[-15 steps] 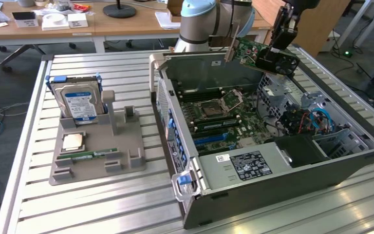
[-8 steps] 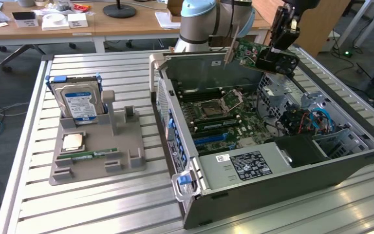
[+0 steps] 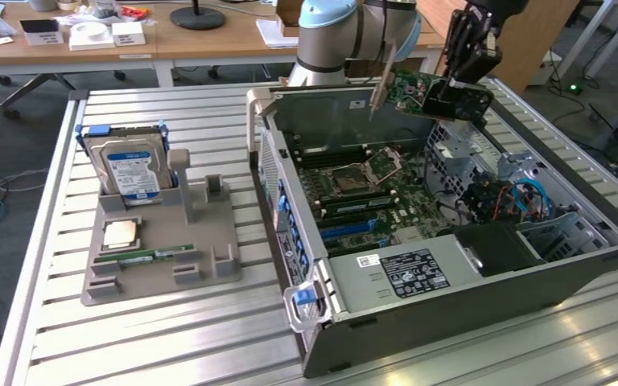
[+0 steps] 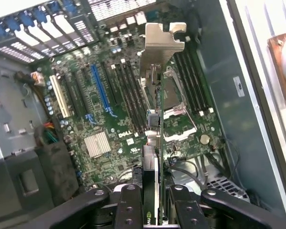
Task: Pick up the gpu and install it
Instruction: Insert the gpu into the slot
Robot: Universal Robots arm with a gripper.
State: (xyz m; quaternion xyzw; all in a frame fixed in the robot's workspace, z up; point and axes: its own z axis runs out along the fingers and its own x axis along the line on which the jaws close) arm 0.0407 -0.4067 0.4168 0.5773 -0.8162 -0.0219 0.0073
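Hand (image 3: 462, 80) part closed, gripping gpu (image 3: 414, 88) aloft over far rim of open case (image 3: 481, 305). Long axis toward exterior view's left, bracket end farthest from hand. Motherboard slots (image 3: 341, 232) below, nearer.

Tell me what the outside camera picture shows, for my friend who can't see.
The robot's pincer holds the gpu in the air above an open computer case, with its motherboard showing inside. On the exterior view's left, a grey tray carries an upright hard drive and a flat RAM stick.
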